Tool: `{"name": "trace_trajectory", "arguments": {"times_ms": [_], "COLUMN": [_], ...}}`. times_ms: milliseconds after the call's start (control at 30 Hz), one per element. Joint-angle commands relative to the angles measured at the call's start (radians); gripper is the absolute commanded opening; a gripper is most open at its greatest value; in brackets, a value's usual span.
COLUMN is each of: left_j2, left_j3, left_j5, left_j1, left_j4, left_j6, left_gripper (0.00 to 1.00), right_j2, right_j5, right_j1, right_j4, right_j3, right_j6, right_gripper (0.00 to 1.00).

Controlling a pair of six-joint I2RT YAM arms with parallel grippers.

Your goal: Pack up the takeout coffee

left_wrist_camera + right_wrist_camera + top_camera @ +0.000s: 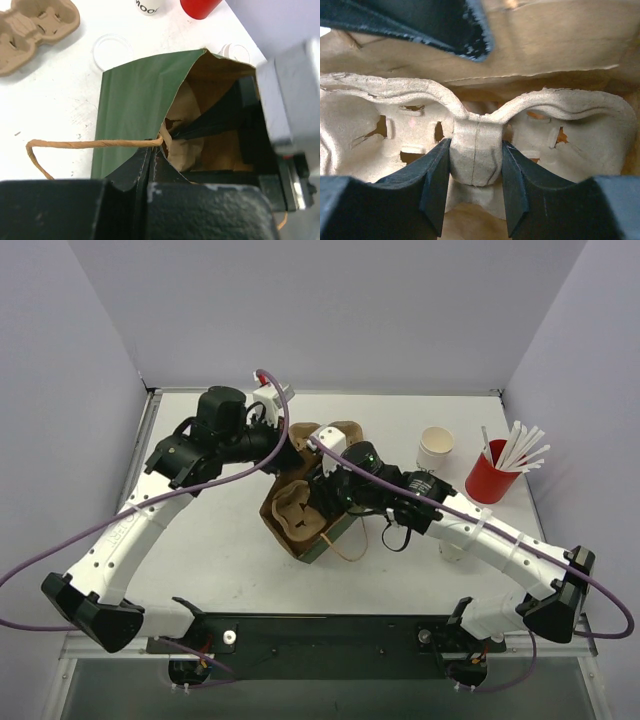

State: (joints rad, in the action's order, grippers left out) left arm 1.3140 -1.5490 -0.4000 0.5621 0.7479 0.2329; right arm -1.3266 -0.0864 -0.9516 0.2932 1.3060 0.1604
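Loading of the carrier appears to be the step in hand. Left pincer (152, 150) is clenched on the rim of the green paper bag (135, 100) beside its twine handle (75, 144), evidently to hold the mouth open. Right pincer (476, 165), reached inside the bag, grasps the centre post of the pulp cup carrier (560, 120), probably to seat it flat. One white paper cup (435, 445) stands unpacked on the bench (200, 540), near the red cup of straws (488, 480). I can find a second, clear cup under the right arm.
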Motion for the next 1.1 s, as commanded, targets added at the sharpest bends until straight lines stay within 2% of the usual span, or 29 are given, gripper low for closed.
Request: {"name": "trace_trajectory", "arguments": {"times_ms": [0,133,433,533,700,833,967,1067], "left_j2": [0.033,0.054,0.094,0.109,0.110,0.123,0.120,0.142], "left_j3": [-0.040,-0.075,-0.151,-0.138,-0.097,-0.089,-0.060,-0.092], "left_j5": [-0.022,0.009,0.312,0.358,0.526,0.585,0.586,0.587], "left_j1": [0.016,0.031,0.136,0.159,0.182,0.182,0.183,0.179], "left_j4": [-0.035,0.011,0.117,0.113,0.122,0.136,0.105,0.113], "left_j6": [0.098,0.103,0.189,0.248,0.309,0.270,0.212,0.184], "left_gripper": [0.00,0.00,0.00,0.00,0.00,0.00,0.00,0.00], "right_j2": [-0.026,-0.045,-0.089,-0.120,-0.167,-0.190,-0.215,-0.224], "right_j5": [0.079,0.149,0.177,0.171,0.151,0.119,0.096,0.070], "right_j1": [-0.030,-0.035,-0.036,-0.035,-0.036,-0.033,-0.035,-0.032], "right_j4": [0.093,0.129,0.156,0.161,0.169,0.172,0.179,0.178], "right_j3": [0.056,0.053,0.026,0.019,0.000,-0.020,-0.039,-0.050], "right_j6": [-0.111,-0.140,-0.147,-0.144,-0.131,-0.121,-0.122,-0.124], "right_gripper": [0.25,0.25,0.24,0.24,0.22,0.22,0.21,0.21]}}
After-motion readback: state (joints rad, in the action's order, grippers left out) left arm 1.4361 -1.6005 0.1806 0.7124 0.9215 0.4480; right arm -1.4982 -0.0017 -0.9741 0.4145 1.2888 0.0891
